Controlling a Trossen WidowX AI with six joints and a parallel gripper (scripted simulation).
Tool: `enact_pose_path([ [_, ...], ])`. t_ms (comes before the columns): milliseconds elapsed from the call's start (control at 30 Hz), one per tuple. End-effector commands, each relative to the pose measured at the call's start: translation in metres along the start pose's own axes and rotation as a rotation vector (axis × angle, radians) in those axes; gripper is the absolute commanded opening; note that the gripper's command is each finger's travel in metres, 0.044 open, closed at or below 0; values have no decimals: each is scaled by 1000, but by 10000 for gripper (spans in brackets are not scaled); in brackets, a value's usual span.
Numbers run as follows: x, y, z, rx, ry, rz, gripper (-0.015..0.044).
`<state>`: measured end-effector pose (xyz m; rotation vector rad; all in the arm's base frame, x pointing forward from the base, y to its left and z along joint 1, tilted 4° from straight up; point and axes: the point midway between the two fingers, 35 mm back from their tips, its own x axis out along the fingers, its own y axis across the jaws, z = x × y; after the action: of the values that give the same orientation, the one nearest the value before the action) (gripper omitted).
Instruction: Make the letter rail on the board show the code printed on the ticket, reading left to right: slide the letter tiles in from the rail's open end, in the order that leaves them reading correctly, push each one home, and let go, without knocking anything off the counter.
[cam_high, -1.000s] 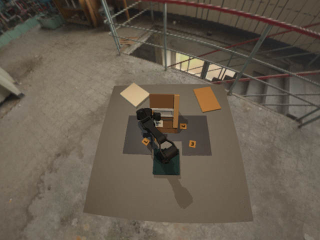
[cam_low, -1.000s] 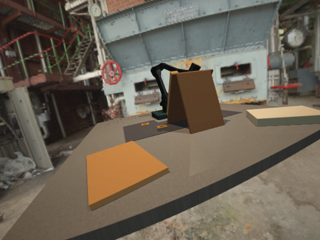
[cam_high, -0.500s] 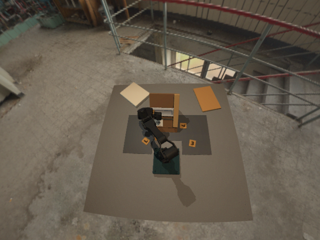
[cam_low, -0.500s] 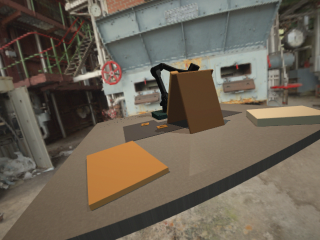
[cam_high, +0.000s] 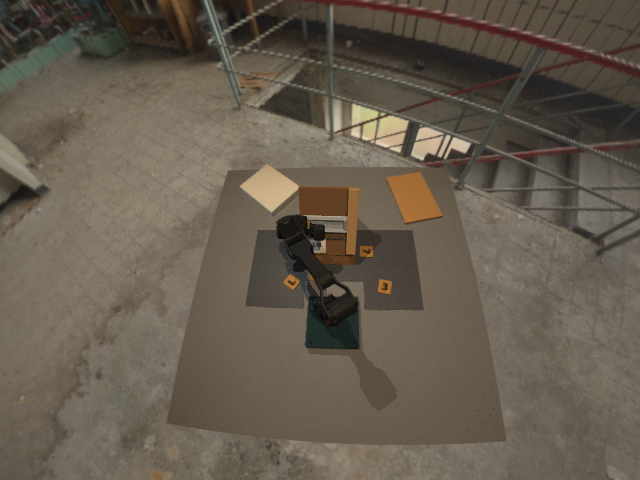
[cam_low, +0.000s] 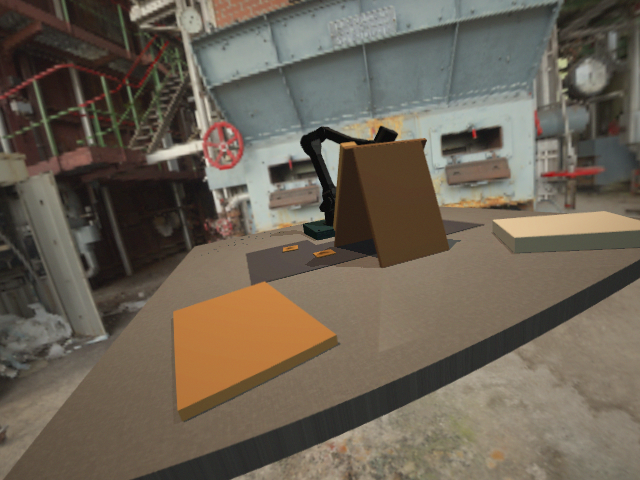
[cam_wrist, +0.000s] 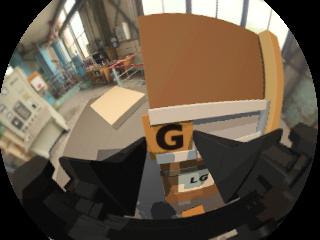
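Note:
My gripper (cam_wrist: 169, 137) is shut on the orange G tile (cam_wrist: 170, 146) at the left end of the rail (cam_wrist: 231, 131) (cam_high: 333, 224). The rail's pale lips overlap the tile's top and bottom edges, and its left edge sticks out a little past the upper lip. The rail right of the tile holds no other tile. The ticket (cam_wrist: 185, 182) below reads LG. An L or 7 tile (cam_high: 291, 281) lies left of the arm, a similar tile (cam_high: 366, 251) right of the board (cam_high: 323, 200), and a 3 tile (cam_high: 384, 286) at front right. Another orange piece (cam_wrist: 193, 211) is mostly hidden.
An upright wooden strip (cam_high: 352, 222) (cam_wrist: 273, 80) borders the board's right side. A cream block (cam_high: 268, 187) (cam_low: 568, 225) lies behind left of the board, and an orange slab (cam_high: 414, 197) (cam_low: 248, 341) behind right. Dark mats flank the arm's green base (cam_high: 332, 338).

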<state>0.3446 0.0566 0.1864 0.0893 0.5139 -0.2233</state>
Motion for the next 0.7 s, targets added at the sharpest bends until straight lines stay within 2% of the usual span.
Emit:
enact_pose_path([
  [0,0,-2,0,-3,0,3,0],
  [667,0,-15,0,-4,0,2,0],
])
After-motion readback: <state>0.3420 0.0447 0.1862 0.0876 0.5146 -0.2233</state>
